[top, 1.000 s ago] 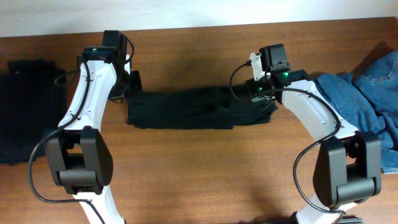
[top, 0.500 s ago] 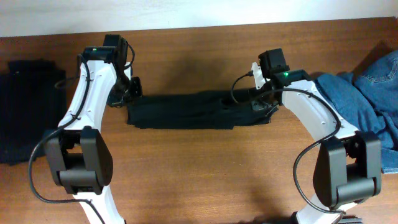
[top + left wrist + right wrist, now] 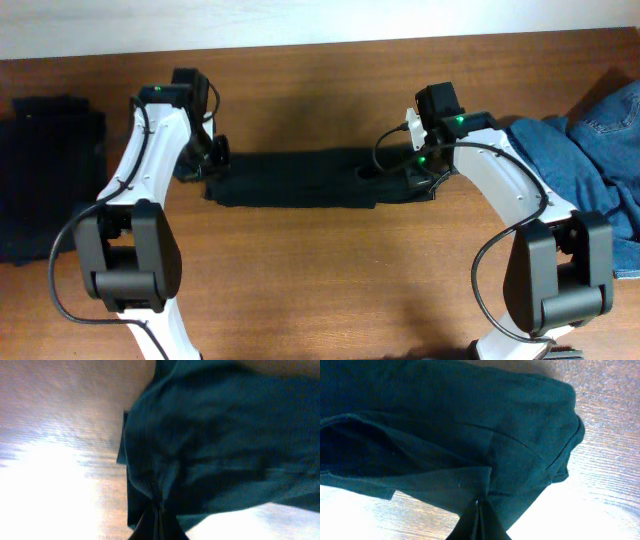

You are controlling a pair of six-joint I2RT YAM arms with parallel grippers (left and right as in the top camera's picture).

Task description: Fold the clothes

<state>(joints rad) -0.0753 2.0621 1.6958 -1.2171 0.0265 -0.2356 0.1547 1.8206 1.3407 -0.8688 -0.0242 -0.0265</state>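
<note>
A black garment [image 3: 300, 182] of the clothes lies as a long folded strip across the middle of the wooden table [image 3: 320, 280]. My left gripper [image 3: 213, 160] is shut on its left end, and in the left wrist view the cloth [image 3: 215, 445] bunches into creases at my pinched left gripper [image 3: 158, 512]. At the right end my right gripper [image 3: 415, 172] is shut on the cloth. The right wrist view shows the black garment [image 3: 445, 435] puckered where my right gripper [image 3: 479, 506] holds it.
A stack of dark folded clothes [image 3: 45, 190] sits at the table's left edge. A heap of blue denim [image 3: 600, 165] lies at the right edge. The far table edge meets a white wall [image 3: 300, 20].
Both grippers have shifted a little toward the front of the table while holding the garment's ends. The cloth strip now lies lower and narrower.
</note>
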